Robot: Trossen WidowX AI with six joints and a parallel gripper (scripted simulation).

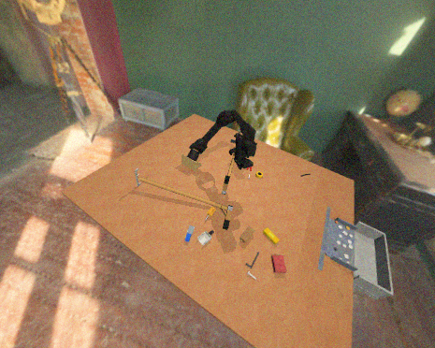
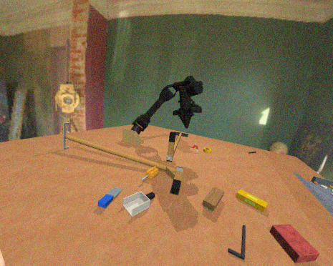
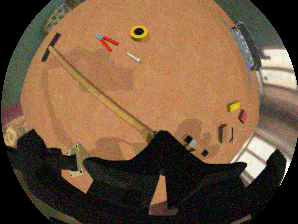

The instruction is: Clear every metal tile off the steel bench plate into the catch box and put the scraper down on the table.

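Observation:
A long tool with a wooden handle and an upright grey cross-blade lies on the table. A second long tool has a wooden handle and a flat black cross-head. I cannot tell for certain which is the scraper. My gripper is shut and empty. It hangs above the table near the second tool, whose near end passes below the fingers in the wrist view. The steel bench plate at the far right bears several pale tiles. The catch box adjoins its outer side.
Two short wooden pieces with black and grey ends lie mid-table. Around them are an orange-handled tool, a small tray, a blue-handled tool, a brown block, a yellow block, a red block and a tape roll.

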